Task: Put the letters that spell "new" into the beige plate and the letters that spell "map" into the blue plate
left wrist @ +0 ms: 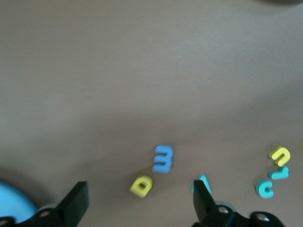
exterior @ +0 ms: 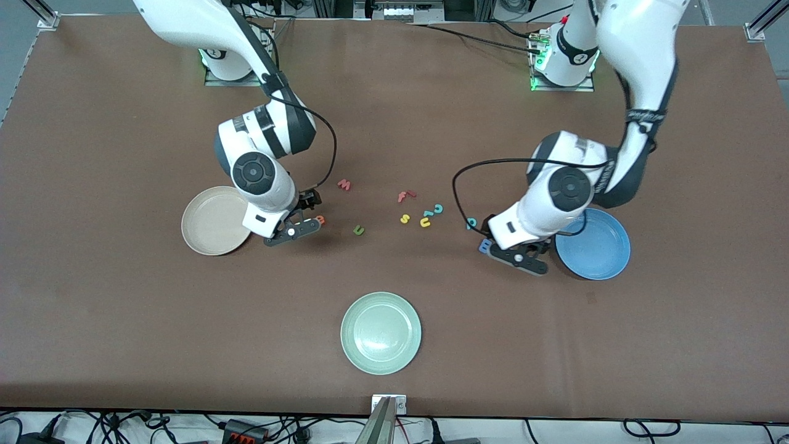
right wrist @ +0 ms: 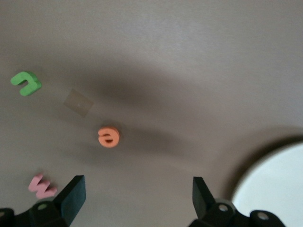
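My left gripper (exterior: 498, 243) (left wrist: 139, 190) hangs low beside the blue plate (exterior: 595, 243) (left wrist: 14, 201), open, with the yellow a (left wrist: 141, 186) lying on the table between its fingers, untouched. The blue m (exterior: 486, 246) (left wrist: 163, 158) lies just past the a. The teal p (exterior: 471, 223) (left wrist: 202, 182) is partly hidden by one finger. My right gripper (exterior: 310, 216) (right wrist: 138, 187) is open and empty, next to the beige plate (exterior: 212, 221) (right wrist: 274, 184). The orange e (exterior: 320, 219) (right wrist: 109, 137) lies close to it. The green n (exterior: 359, 230) (right wrist: 27, 83) and pinkish w (exterior: 344, 184) (right wrist: 42, 186) lie nearby.
A red f (exterior: 405, 196), yellow s (exterior: 405, 218), yellow u (exterior: 425, 221) (left wrist: 280, 155) and teal c (exterior: 438, 208) (left wrist: 265, 188) lie clustered mid-table between the two grippers. A pale green plate (exterior: 381, 333) sits nearer the front camera.
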Controlling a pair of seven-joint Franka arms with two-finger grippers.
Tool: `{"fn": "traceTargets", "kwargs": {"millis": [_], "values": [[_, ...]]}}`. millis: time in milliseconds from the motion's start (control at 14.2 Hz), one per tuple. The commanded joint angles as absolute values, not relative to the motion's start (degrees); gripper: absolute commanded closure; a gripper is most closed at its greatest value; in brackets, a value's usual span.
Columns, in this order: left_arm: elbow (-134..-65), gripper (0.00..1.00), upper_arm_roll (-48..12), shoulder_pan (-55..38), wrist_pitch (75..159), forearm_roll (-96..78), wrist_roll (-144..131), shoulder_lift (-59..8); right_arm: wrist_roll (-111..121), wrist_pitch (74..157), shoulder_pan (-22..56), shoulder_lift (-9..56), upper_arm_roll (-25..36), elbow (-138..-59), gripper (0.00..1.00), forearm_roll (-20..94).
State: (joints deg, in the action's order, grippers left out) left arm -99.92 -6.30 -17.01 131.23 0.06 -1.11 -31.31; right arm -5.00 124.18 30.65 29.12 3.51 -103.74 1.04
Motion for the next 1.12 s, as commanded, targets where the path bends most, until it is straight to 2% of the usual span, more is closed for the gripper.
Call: {"fn": "traceTargets", "kwargs": {"millis": [0,211,421,492,773,913,1054], "values": [[-99.9,0.25,-6.0,-18.4,135.5,1.5,-1.1,-34.7,-7.6,127.3,32.6,29.6,4.0,-104.3,0.0,1.8],[-99.9,0.34,-6.1,-18.5,136.9,7.2,-1.3,-36.1,-7.8,128.3,32.9,30.6,4.0,-104.2,0.0,1.8],[-100.5,0.35,-6.2,-19.1,136.9,7.2,-1.9,-37.2,-7.8,128.5,32.8,31.0,4.0,-104.2,0.01,1.8],[-101.2,0.35,-6.2,-19.2,136.9,7.3,-1.8,-37.2,-7.8,128.8,32.9,31.5,4.0,-104.2,0.05,1.8],[-102.1,0.41,-6.2,-19.8,137.1,7.3,-1.8,-37.7,-7.8,129.5,33.1,32.3,4.0,-104.2,0.09,1.8],[-102.1,0.48,-6.2,-20.0,138.1,7.3,-1.8,-38.3,-7.8,129.8,33.6,33.1,4.0,-104.2,0.1,1.8],[-102.1,0.48,-6.2,-20.0,140.4,7.3,-2.2,-39.8,-7.8,132.0,33.7,34.0,4.0,-104.2,0.12,1.8]]}}
